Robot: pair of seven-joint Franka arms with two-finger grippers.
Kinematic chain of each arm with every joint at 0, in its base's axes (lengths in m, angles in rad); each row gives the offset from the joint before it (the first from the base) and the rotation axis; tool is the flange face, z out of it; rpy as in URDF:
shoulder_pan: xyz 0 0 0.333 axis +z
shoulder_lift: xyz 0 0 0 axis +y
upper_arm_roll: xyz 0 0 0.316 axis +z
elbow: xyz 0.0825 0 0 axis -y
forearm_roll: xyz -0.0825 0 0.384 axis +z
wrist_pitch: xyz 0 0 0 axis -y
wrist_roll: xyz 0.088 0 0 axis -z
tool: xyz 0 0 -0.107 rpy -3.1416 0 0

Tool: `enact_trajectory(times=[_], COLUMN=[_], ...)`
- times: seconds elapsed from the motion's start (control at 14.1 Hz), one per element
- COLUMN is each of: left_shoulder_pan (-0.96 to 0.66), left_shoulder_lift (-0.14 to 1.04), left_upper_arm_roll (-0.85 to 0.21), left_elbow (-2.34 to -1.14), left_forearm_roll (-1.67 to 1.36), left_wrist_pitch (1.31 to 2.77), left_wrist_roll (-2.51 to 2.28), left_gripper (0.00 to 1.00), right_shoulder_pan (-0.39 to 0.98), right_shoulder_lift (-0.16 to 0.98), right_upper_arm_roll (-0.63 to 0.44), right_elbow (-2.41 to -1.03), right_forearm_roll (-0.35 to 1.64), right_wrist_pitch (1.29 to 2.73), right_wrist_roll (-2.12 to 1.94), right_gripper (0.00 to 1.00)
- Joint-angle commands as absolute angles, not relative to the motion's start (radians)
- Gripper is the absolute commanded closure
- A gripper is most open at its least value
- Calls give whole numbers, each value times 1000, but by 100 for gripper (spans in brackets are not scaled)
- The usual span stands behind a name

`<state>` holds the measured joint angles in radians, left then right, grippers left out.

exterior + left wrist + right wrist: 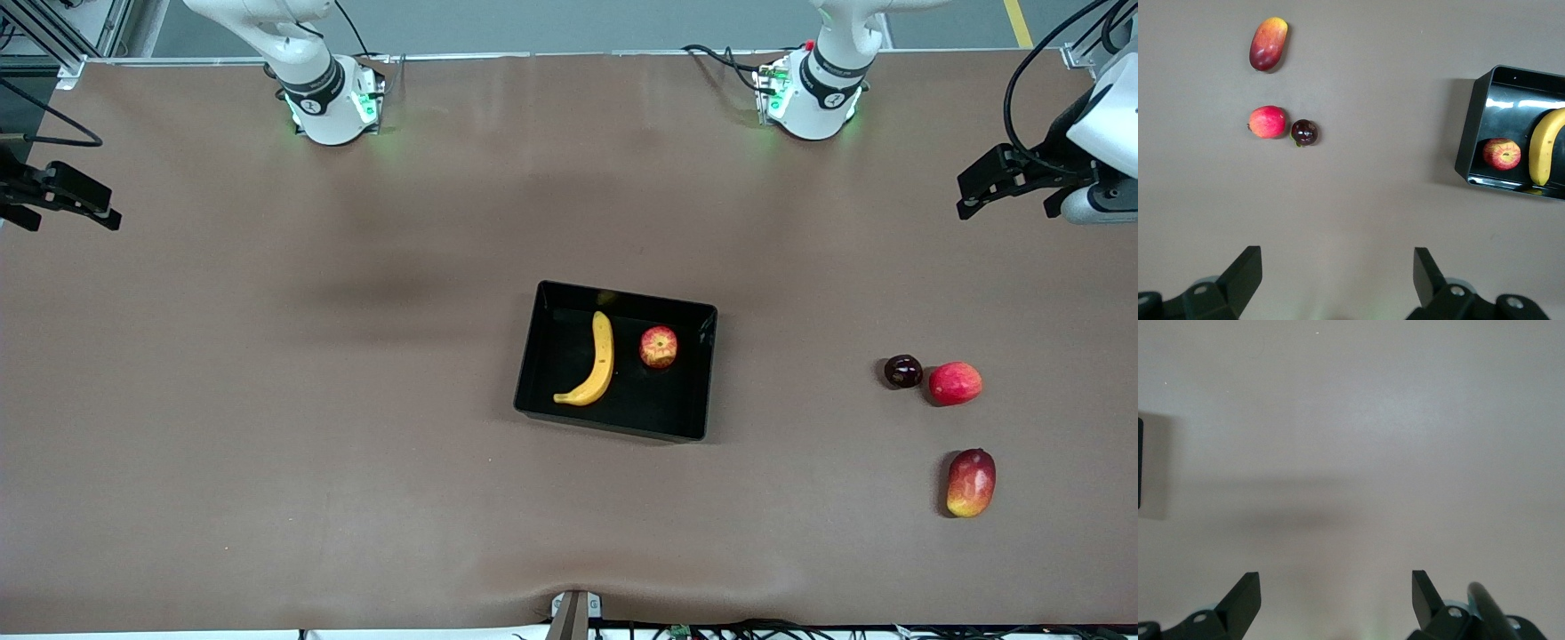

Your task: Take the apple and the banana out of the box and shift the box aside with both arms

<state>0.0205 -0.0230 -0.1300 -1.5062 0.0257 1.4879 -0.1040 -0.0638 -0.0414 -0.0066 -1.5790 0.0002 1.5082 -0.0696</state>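
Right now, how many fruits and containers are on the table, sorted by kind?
Banana: 1, in the tray
Apple: 1, in the tray beside the banana
Plum: 1
Pinkish-red fruit: 1, beside the plum
Mango: 1
Black tray: 1
Total: 6 things, 5 of them fruits
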Motion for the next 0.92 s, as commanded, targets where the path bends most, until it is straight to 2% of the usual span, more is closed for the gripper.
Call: enact_trajectory(times=[0.0, 0.28, 0.5, 0.85], left_shoulder_pan=[25, 14, -34, -227], left_shoulder_lift=[-26, 15, 84, 289], left_upper_arm_roll=[-130, -135, -181, -225], left_elbow=[-1496, -1477, -1485, -1496], left_forearm_roll=[8, 5, 2, 12], left_wrist_pitch=[1471, 1471, 1480, 1664], left_wrist_roll=[-112, -135, -178, -525], left_gripper=[0, 0, 0, 0], right_shoulder_pan=[-87, -87, -89, -90], right_shoulder_lift=[-43, -43, -41, -14], right_upper_arm_roll=[9, 9, 9, 9], right_elbow=[-1577, -1577, -1574, -1563], right_forearm_roll=[0, -2, -2, -2], right_wrist_pitch=[1502, 1502, 1506, 1503], right_wrist_roll=[-60, -58, -60, -60], right_gripper=[0, 0, 0, 0])
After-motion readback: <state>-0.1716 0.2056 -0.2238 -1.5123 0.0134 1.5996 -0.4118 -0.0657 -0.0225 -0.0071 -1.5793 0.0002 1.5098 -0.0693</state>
